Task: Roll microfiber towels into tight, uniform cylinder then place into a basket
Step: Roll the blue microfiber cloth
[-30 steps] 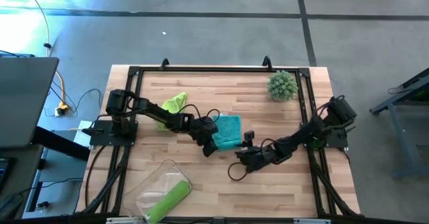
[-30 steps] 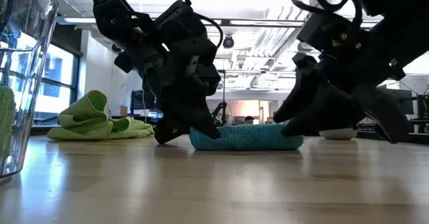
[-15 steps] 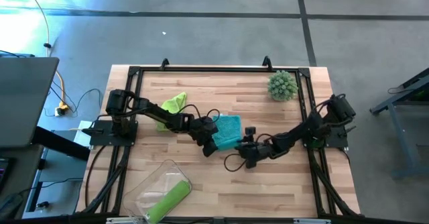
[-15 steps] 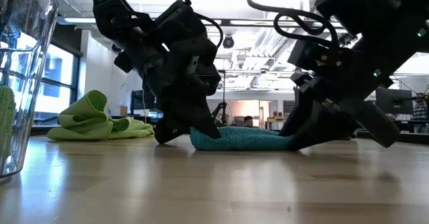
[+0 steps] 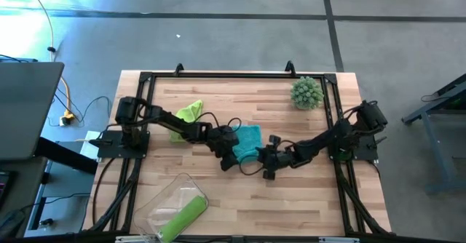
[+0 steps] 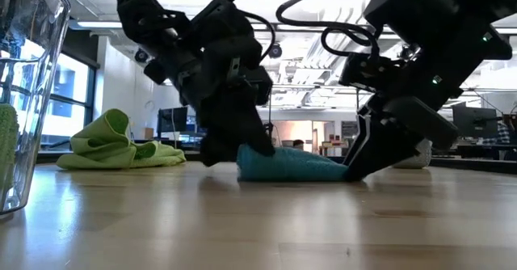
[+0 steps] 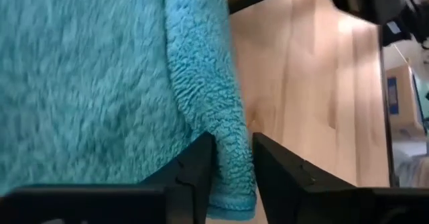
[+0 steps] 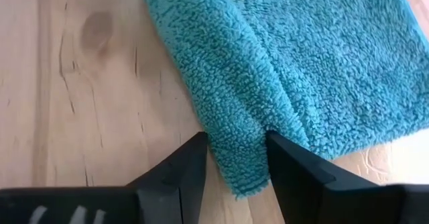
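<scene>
The teal towel (image 5: 247, 140) lies on the wood table's middle (image 6: 291, 166). My left gripper (image 5: 233, 157) is at its near left corner and my right gripper (image 5: 261, 158) at its near right corner, each with towel cloth between its fingers. A crumpled lime green towel (image 5: 188, 113) rests on the table behind the left arm. The clear basket (image 5: 162, 198) stands at the near left edge, and a rolled lime green towel (image 5: 183, 217) lies inside it. My left gripper (image 7: 233, 177) has the teal towel's thick edge strip (image 7: 231, 133) between its two fingers, coming slanting down from the table's left. That strip lies on the table, slack. My right gripper (image 8: 236, 163) has a raised fold (image 8: 241, 127) near the towel's corner between both fingers, slanting down from the right. The cloth beyond the fold lies flat on the wood.
A spiky grey-green ball (image 5: 306, 92) sits at the far right corner. Black frame rails (image 5: 218, 76) border the tabletop. Bare wood (image 5: 291, 206) stretches along the near right of the table.
My right gripper has swung from the near side toward the far edge, up to the towel's near right corner, and has rolled its wrist. In the low view the towel's right end now tapers low under that gripper. My left gripper has barely moved at the left end.
</scene>
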Robot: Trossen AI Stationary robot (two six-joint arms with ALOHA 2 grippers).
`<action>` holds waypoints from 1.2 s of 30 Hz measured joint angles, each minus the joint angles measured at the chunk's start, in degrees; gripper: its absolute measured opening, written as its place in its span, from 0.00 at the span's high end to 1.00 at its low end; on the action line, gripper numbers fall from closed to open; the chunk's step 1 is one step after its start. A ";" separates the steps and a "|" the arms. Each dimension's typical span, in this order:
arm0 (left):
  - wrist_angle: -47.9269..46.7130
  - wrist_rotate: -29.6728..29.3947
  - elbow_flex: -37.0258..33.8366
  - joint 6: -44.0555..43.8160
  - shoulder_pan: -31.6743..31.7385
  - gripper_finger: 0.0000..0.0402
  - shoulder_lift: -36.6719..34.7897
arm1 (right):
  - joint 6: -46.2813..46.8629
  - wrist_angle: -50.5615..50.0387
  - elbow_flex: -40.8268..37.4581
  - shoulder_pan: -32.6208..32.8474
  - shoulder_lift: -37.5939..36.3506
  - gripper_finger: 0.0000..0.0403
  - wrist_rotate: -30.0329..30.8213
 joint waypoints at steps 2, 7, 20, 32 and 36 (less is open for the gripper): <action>0.10 1.32 0.56 2.56 0.71 0.74 0.00 | 1.44 -0.34 0.00 -0.39 0.00 0.67 -0.39; -4.95 1.42 2.28 9.92 2.78 0.72 -2.19 | 4.24 -1.12 0.00 -1.20 -0.02 0.76 -0.93; -15.71 -8.60 3.04 31.64 -1.23 0.72 -11.39 | 11.19 -0.36 -0.07 -2.88 -0.26 0.98 -6.00; -14.33 -30.30 3.06 38.54 -13.18 0.58 -7.33 | 16.80 5.37 -0.20 -9.18 -0.04 0.99 -25.75; -14.27 -32.56 3.07 39.18 -14.47 0.56 -5.26 | 16.82 5.48 -0.24 -9.89 -0.04 0.99 -26.66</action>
